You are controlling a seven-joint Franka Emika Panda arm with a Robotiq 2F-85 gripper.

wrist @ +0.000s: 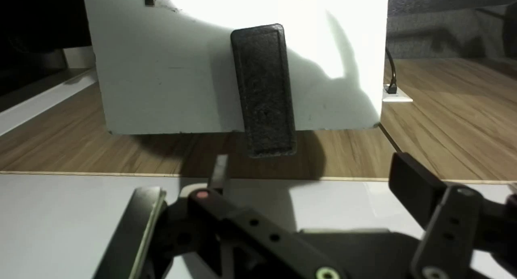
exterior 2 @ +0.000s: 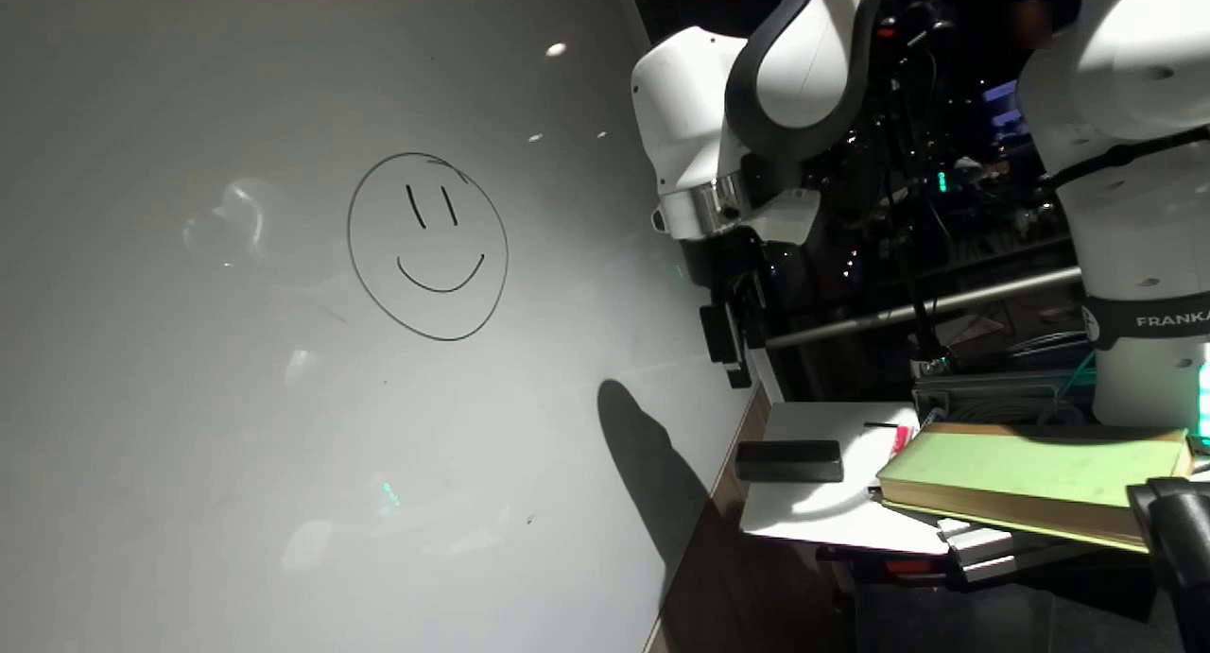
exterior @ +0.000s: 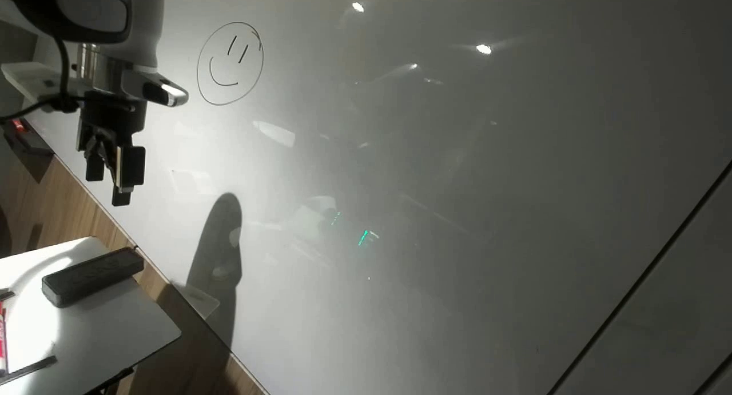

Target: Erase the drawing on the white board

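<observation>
While the hand hangs, the drawing sits higher, apart.

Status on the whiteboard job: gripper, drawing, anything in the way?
Gripper open, empty. Smiley drawing unerased on white board. Dark eraser-like block ungripped, one end overhanging the white table. No obstruction seen between gripper and block.

Hard light whitens part of the table; shade greys the rest. A wood-grained surface — wall or floor, I cannot tell — runs past the table's edge, and a white socket plate shows just beside it. Beyond the table I see darkness dotted with small lights.
</observation>
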